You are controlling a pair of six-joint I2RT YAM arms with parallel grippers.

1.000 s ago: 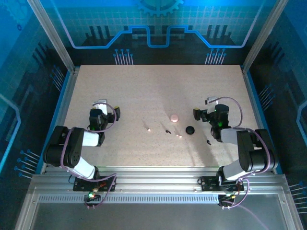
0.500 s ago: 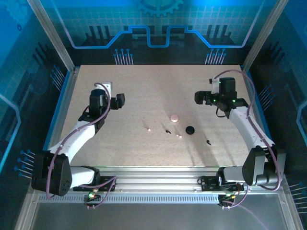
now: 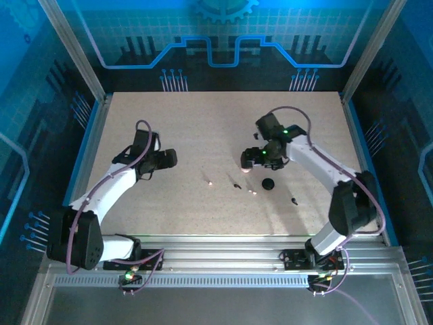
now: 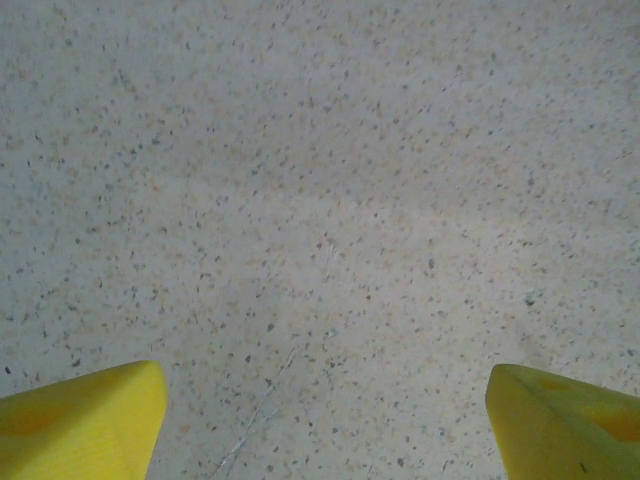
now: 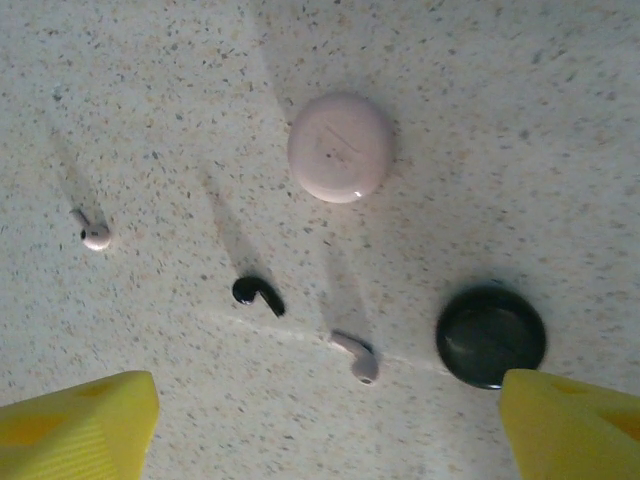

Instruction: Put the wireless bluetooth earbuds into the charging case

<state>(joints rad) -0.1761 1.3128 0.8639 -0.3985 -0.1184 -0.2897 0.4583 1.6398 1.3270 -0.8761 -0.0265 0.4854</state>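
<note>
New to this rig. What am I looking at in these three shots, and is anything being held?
A left arm and a right arm are bolted at the near edge of a table. The overhead picture shows both arms. The other two pictures come from a camera on each wrist, with the yellow fingers at the bottom. The left tool hangs open over the speckled table. The right tool, also open, hangs over a pink round case, a black round case, a whitish earbud, a second whitish earbud and a black earbud. Nothing is held.
</note>
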